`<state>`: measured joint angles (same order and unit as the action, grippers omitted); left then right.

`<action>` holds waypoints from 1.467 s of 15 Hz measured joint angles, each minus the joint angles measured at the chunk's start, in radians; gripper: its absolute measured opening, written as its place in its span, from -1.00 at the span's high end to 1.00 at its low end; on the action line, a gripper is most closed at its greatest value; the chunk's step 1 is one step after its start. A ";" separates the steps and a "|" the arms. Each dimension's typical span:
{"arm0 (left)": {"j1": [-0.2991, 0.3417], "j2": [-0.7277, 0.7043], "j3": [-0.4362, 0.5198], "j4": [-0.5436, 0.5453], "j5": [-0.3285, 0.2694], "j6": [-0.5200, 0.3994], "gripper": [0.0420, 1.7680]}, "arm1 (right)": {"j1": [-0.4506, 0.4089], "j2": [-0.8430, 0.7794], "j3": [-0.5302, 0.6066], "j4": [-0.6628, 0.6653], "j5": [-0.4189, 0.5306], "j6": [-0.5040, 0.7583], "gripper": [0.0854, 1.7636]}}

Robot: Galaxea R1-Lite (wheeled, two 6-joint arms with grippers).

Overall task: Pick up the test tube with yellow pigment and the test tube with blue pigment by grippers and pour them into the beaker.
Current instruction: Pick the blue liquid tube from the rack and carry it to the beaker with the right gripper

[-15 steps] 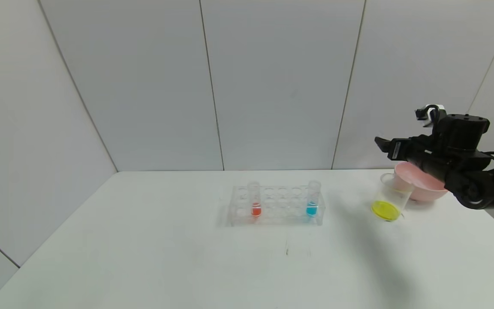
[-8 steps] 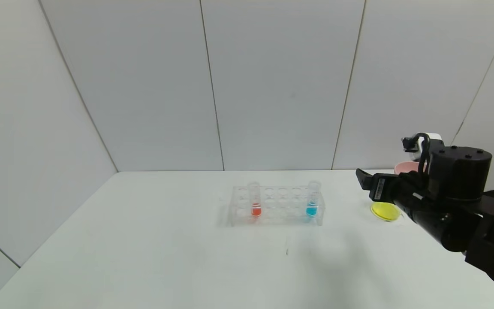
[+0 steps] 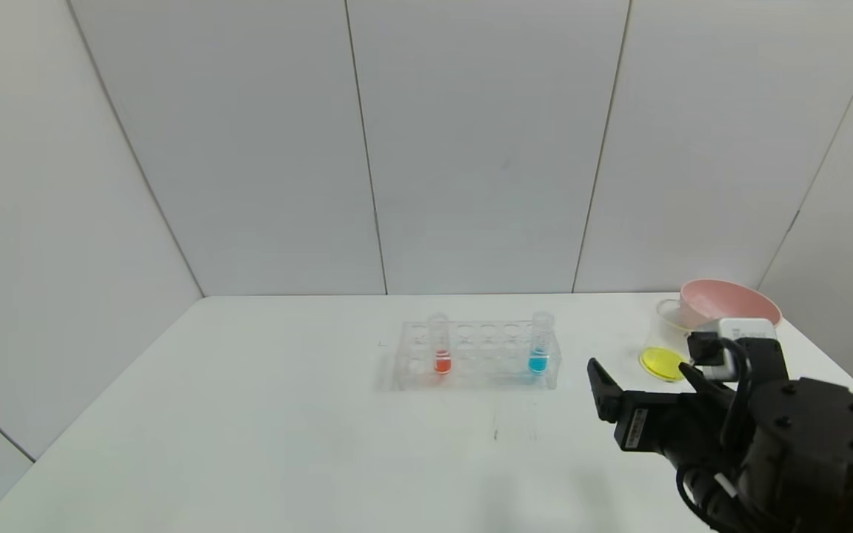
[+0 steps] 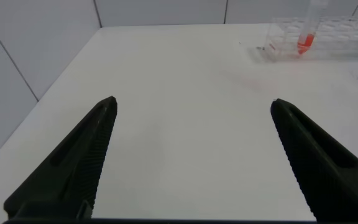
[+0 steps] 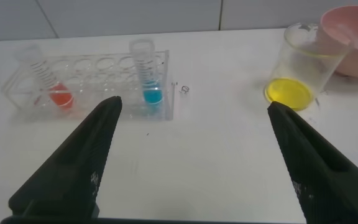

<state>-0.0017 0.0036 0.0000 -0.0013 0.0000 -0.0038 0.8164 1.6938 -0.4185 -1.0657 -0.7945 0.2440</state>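
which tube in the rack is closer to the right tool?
The blue tube, at the rack's right end, beaker side. The orange-red tube stands near the opposite end, farther from the right tool.

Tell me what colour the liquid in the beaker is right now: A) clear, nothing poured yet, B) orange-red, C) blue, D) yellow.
D: the beaker holds a yellow layer at its bottom, while the test tube with blue pigment stands in the rack with its liquid in it, beside the orange-red tube; the right pincer is open and holds nothing.
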 joint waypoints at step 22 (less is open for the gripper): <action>0.000 0.000 0.000 0.000 0.000 0.000 -1.00 | -0.075 0.444 -0.328 -0.181 0.107 -0.132 -0.92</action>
<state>-0.0017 0.0036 0.0000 -0.0013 0.0000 -0.0043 0.7417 2.1379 -0.7466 -1.2468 -0.6874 0.1117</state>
